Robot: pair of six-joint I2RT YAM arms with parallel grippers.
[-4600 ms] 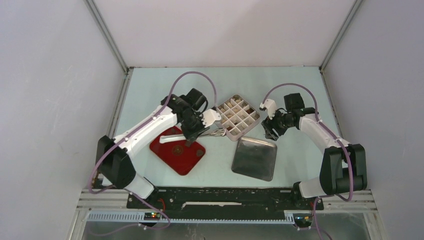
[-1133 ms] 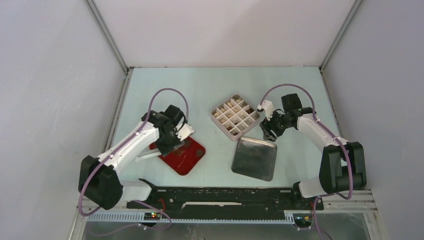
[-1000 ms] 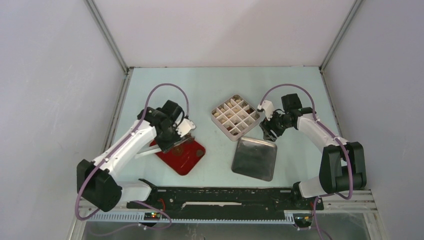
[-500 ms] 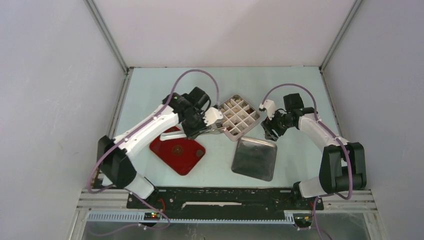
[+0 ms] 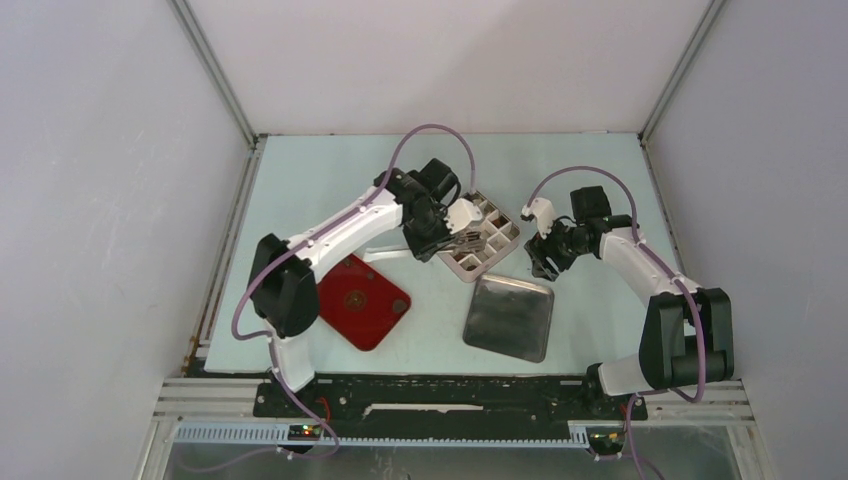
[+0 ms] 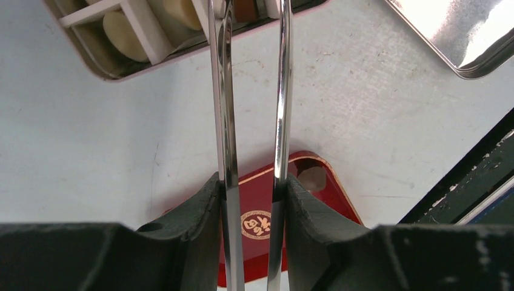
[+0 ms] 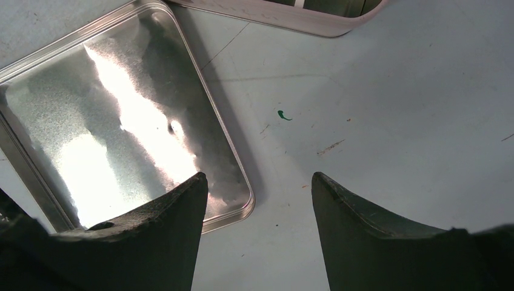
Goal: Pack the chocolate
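Left fingers (image 6: 197, 212) clamped on metal tongs (image 6: 282, 91); tong tips over divided box (image 5: 468, 274) mid-bench (image 5: 330, 180). Chocolate: cream ovals (image 6: 123, 36) sit in box cells; brown piece (image 6: 244, 7) shows between tong tips, cannot tell if pinched. Brown lump (image 6: 313, 177) lies in corner of red tray (image 5: 362, 302), nearer than box. Right fingers (image 7: 176, 212) spread apart, holding nothing, above bare bench just beside metal lid (image 7: 121, 133), right of box.
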